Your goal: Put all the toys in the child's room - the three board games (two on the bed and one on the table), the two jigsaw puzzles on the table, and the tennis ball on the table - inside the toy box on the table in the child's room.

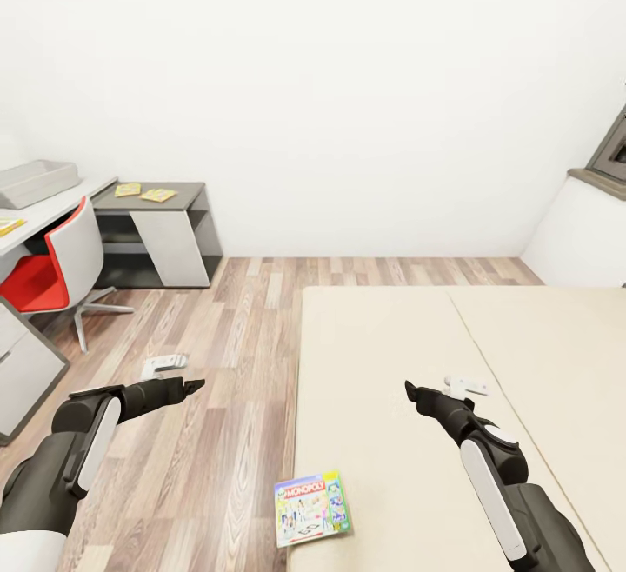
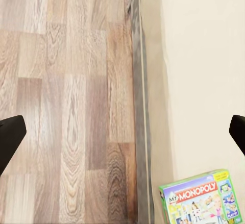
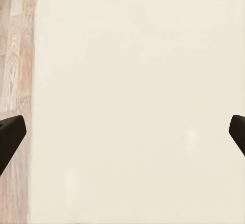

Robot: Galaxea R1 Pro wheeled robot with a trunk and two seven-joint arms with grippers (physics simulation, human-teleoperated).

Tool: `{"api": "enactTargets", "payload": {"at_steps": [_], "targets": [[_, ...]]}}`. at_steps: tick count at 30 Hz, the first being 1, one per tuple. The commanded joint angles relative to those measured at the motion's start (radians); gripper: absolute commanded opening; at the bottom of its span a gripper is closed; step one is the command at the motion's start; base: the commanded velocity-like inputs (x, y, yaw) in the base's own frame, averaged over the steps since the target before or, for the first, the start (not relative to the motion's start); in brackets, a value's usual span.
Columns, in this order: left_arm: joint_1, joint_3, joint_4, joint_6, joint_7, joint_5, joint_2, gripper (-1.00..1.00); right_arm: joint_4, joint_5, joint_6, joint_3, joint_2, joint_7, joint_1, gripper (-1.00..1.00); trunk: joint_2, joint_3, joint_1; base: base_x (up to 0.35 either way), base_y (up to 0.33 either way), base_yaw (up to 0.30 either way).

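Left tool [image 1: 193, 383] hangs over the wood floor [image 1: 217, 355] beside the bed [image 1: 382, 355], fingers spread apart and empty; right tool [image 1: 416, 394] hovers over the beige mattress, also spread and empty. Green-edged Monopoly board game [image 1: 312, 507] lies flat at the mattress's near edge, close to the left tool. Likely a light, stiff, slick cardboard box: pinch across a short edge overhanging the mattress; toy box [image 1: 35, 182] sits far off on the tabletop [image 1: 52, 211].
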Motion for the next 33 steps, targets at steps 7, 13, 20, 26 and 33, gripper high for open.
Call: {"api": "enactTargets", "payload": {"at_steps": [7, 13, 20, 26, 33], "targets": [[-0.001, 0.001, -0.001, 0.008, 0.001, 0.008, 0.0, 1.0, -0.001, -0.011, 0.002, 0.002, -0.001, -0.01, -0.001, 1.0, -0.002, 0.01, 0.001, 0.0, 0.0, 0.0], [-0.001, 0.001, -0.001, 0.007, 0.002, 0.008, 0.0, 1.0, -0.001, -0.011, 0.002, 0.002, -0.001, -0.01, -0.001, 1.0, -0.002, 0.019, 0.001, 0.0, 0.0, 0.009], [-0.001, 0.001, -0.001, 0.008, 0.001, 0.009, 0.0, 1.0, -0.001, -0.011, 0.002, 0.003, -0.001, -0.01, -0.001, 1.0, -0.002, 0.031, 0.001, 0.0, 0.0, 0.048], [-0.001, 0.001, -0.001, 0.008, 0.001, 0.01, 0.0, 1.0, 0.0, -0.01, 0.002, 0.02, -0.001, -0.011, -0.001, 1.0, -0.002, 0.041, 0.001, 0.0, 0.0, 0.059], [-0.001, 0.001, -0.001, 0.007, 0.002, 0.01, 0.0, 1.0, 0.001, -0.009, 0.0, 0.037, -0.001, -0.011, -0.001, 1.0, -0.002, 0.052, 0.001, 0.0, 0.0, 0.066]]}}
